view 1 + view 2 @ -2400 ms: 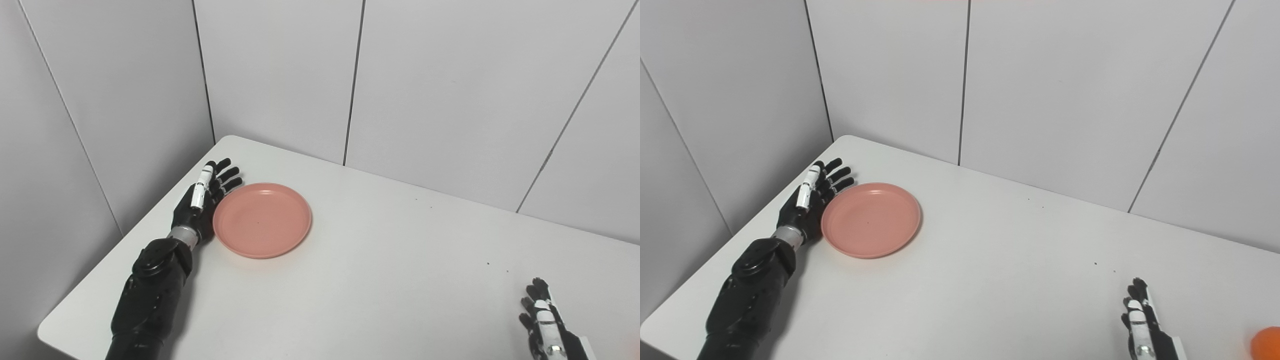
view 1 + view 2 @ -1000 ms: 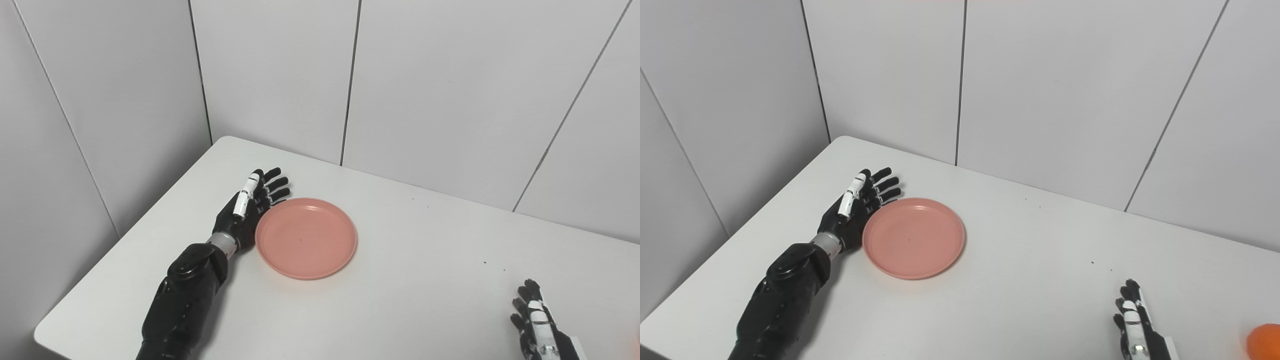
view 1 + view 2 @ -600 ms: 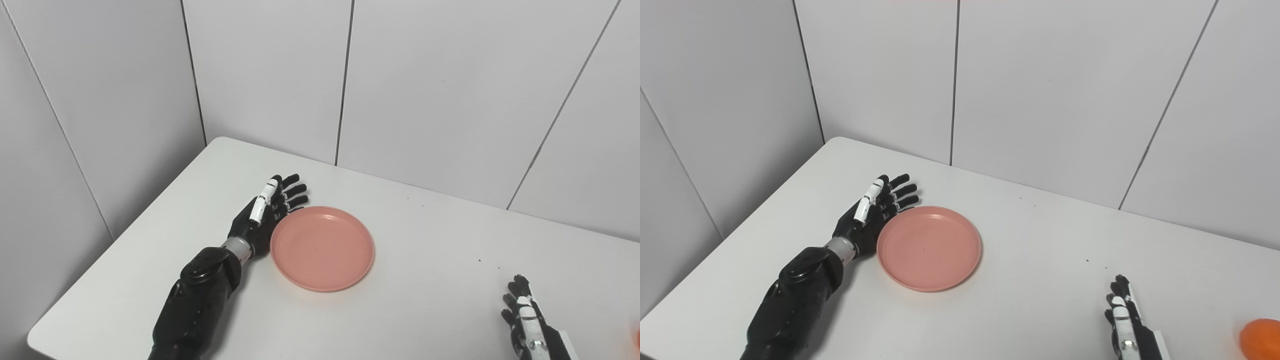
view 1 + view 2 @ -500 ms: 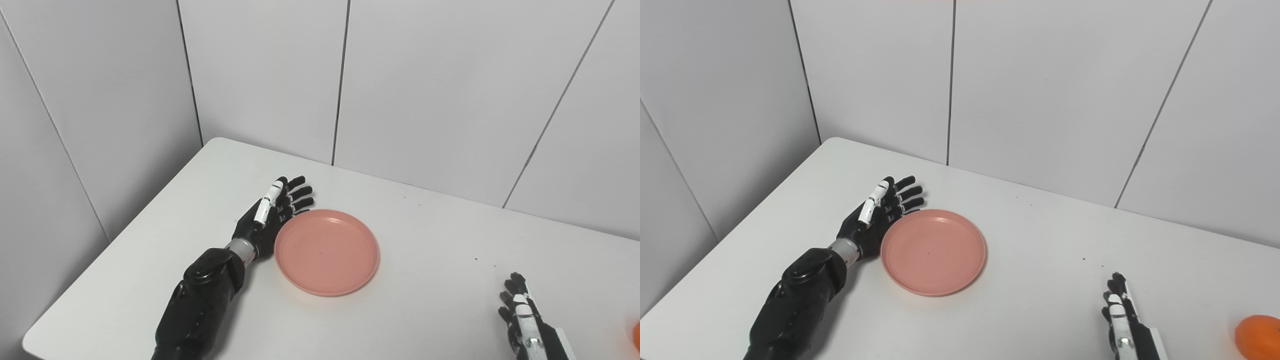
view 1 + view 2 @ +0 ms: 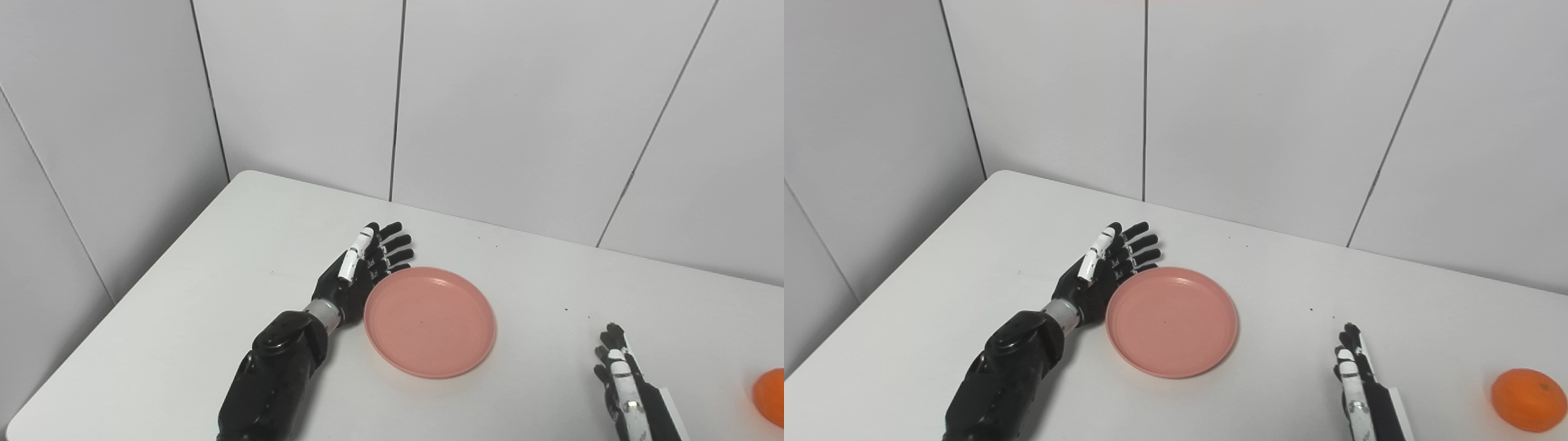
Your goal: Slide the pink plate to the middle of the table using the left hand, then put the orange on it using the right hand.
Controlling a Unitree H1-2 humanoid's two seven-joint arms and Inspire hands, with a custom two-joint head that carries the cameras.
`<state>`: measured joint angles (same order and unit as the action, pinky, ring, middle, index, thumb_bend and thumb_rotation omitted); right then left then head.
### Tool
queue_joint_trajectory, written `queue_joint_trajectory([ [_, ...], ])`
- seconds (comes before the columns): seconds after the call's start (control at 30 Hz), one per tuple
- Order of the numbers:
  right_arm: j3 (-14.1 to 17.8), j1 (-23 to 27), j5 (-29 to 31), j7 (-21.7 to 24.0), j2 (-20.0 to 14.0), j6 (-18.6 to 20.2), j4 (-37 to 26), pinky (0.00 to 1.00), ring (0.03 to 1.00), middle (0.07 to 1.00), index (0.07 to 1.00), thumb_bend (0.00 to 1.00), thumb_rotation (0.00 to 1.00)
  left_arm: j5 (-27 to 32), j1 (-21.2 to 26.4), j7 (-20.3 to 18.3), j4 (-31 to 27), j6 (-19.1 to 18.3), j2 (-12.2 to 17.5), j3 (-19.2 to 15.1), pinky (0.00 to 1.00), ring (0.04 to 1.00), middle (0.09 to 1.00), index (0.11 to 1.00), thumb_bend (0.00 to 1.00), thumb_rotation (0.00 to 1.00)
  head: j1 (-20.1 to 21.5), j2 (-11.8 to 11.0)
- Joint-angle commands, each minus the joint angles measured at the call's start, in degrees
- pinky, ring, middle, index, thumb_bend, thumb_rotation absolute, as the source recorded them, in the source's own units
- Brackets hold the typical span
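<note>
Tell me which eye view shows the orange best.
The right eye view: the whole orange sits on the table, to the right of the right robot hand. The left eye view shows only part of it, cut off by the picture's right edge.

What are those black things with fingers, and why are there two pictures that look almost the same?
Those are a robot's two hands. The two pictures come from cameras side by side on its head, like eyes. The left robot hand is open, resting flat against the side of a pink plate on the white table. The right robot hand is open too, holding nothing. An orange sits on the table to its right, and nothing lies on the plate.
</note>
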<state>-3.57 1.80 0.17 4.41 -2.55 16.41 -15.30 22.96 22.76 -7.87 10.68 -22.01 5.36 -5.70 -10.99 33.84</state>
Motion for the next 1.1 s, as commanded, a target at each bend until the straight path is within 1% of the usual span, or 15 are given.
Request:
queue_joint_trajectory([
  [0.0, -0.4, 1.5, -1.0, -0.3, 0.2, 0.0, -2.7, 1.0, 0.995, 1.0, 1.0, 0.12, 1.0, -1.0, -0.6, 0.7, 0.1, -2.9, -1.4, 1.1, 0.86, 0.87, 0.882, 0.882, 0.34, 1.0, 0.4, 0.3],
  [0.1, -0.7, 1.6, -1.4, -0.5, 0.5, 0.3, -3.0, 1.0, 0.999, 1.0, 1.0, 0.15, 1.0, -1.6, -0.6, 1.0, -0.5, -3.3, -2.2, 1.7, 0.85, 0.871, 0.881, 0.877, 0.34, 1.0, 1.8, 1.4],
  [0.23, -0.9, 1.7, -1.9, -0.7, 0.7, 1.6, -3.7, 1.0, 1.0, 1.0, 1.0, 0.16, 1.0, -3.8, -1.1, 1.8, -2.5, -3.7, -3.6, 3.7, 0.86, 0.874, 0.885, 0.881, 0.34, 1.0, 2.7, 2.1],
  [0.27, -0.9, 1.7, -1.9, -0.7, 0.7, 1.8, -3.9, 1.0, 1.0, 1.0, 1.0, 0.16, 1.0, -4.0, -1.1, 2.0, -2.8, -3.8, -3.9, 3.9, 0.86, 0.875, 0.884, 0.881, 0.35, 1.0, 2.7, 2.2],
  [0.43, -1.0, 1.6, -2.2, -0.7, 0.9, 2.7, -4.8, 1.0, 1.0, 1.0, 1.0, 0.15, 1.0, -4.8, -2.1, 3.9, -5.0, -3.2, -7.7, 4.0, 0.87, 0.882, 0.89, 0.89, 0.36, 1.0, 3.7, 3.3],
  [0.63, -1.5, 2.1, -3.4, -0.8, 1.1, 3.7, -5.0, 1.0, 1.0, 1.0, 1.0, 0.17, 1.0, -4.8, -4.0, 4.2, -8.8, -3.4, -9.8, 4.3, 0.87, 0.882, 0.892, 0.891, 0.37, 1.0, 5.5, 4.4],
  [0.67, -1.6, 2.1, -3.6, -0.9, 1.2, 3.9, -5.0, 1.0, 1.0, 1.0, 1.0, 0.18, 1.0, -4.8, -4.3, 4.1, -9.3, -3.3, -9.9, 4.4, 0.87, 0.886, 0.897, 0.896, 0.36, 1.0, 5.5, 4.4],
  [0.8, -1.9, 2.4, -4.5, -1.5, 2.0, 4.8, -5.4, 1.0, 0.991, 1.0, 1.0, 0.18, 1.0, -4.9, -6.0, 3.7, -11.2, -3.1, -9.9, 5.0, 0.88, 0.889, 0.902, 0.9, 0.36, 1.0, 7.8, 4.9],
  [0.87, -2.0, 2.5, -5.1, -1.7, 2.3, 4.9, -5.2, 1.0, 0.988, 0.999, 1.0, 0.18, 1.0, -5.2, -6.3, 3.5, -11.3, -2.7, -9.5, 5.1, 0.87, 0.886, 0.9, 0.897, 0.36, 1.0, 9.1, 5.1],
  [0.9, -2.1, 2.5, -5.3, -1.7, 2.4, 5.1, -5.2, 1.0, 0.987, 1.0, 1.0, 0.18, 1.0, -5.3, -6.4, 3.5, -11.4, -2.5, -9.4, 5.1, 0.87, 0.886, 0.899, 0.895, 0.35, 1.0, 9.1, 5.1],
  [0.93, -2.1, 2.6, -5.4, -1.7, 2.5, 5.2, -5.3, 1.0, 0.988, 1.0, 1.0, 0.17, 1.0, -5.3, -6.5, 3.3, -11.4, -2.3, -9.2, 5.1, 0.88, 0.889, 0.901, 0.896, 0.35, 1.0, 10.3, 5.2],
  [1.07, -2.2, 2.7, -6.2, -1.9, 3.0, 6.1, -5.3, 1.0, 0.984, 0.998, 1.0, 0.18, 1.0, -5.3, -6.9, 2.5, -11.5, -1.4, -8.5, 5.0, 0.9, 0.9, 0.91, 0.904, 0.35, 1.0, 11.9, 5.2],
])
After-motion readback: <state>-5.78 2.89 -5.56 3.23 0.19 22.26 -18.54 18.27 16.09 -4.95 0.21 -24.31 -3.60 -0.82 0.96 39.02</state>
